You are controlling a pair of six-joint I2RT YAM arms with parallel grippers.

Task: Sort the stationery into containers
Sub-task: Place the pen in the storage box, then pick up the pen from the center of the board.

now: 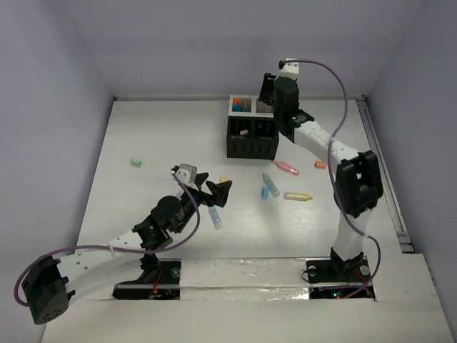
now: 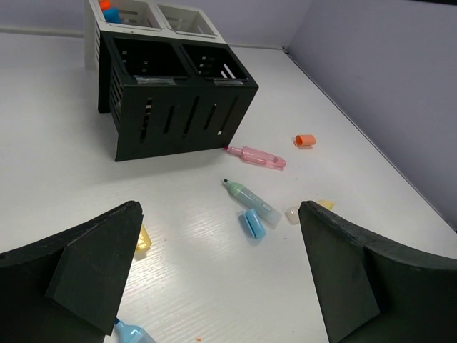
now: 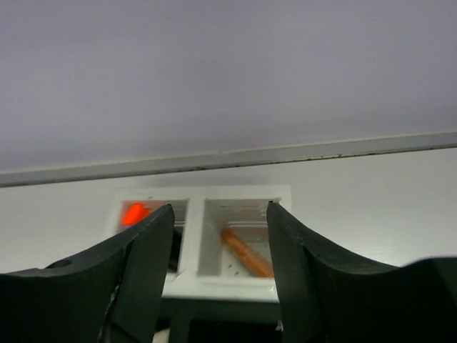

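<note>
Hovering over organizer (image 3: 194,243), right pincer (image 3: 220,214) spread, empty; orange highlighter below in white compartment.

Matt white table (image 1: 157,128); organizer (image 1: 251,140) seemingly matt plastic.

**Operator:** Which items are incomplete in the left wrist view?

**Technician:** The blue highlighter (image 2: 132,334) is cut off by the bottom edge. One yellow item (image 2: 143,239) is partly hidden behind a finger (image 2: 86,264) of the left gripper (image 2: 220,214), so its type cannot be determined.

**Operator:** And in the right wrist view?

**Technician:** The organizer (image 3: 235,284) is cut off below, and its black part is mostly hidden. The orange object (image 3: 134,212) in the left white compartment is too blurred to identify. The orange highlighter has its lower end hidden behind a finger of the right gripper
</note>
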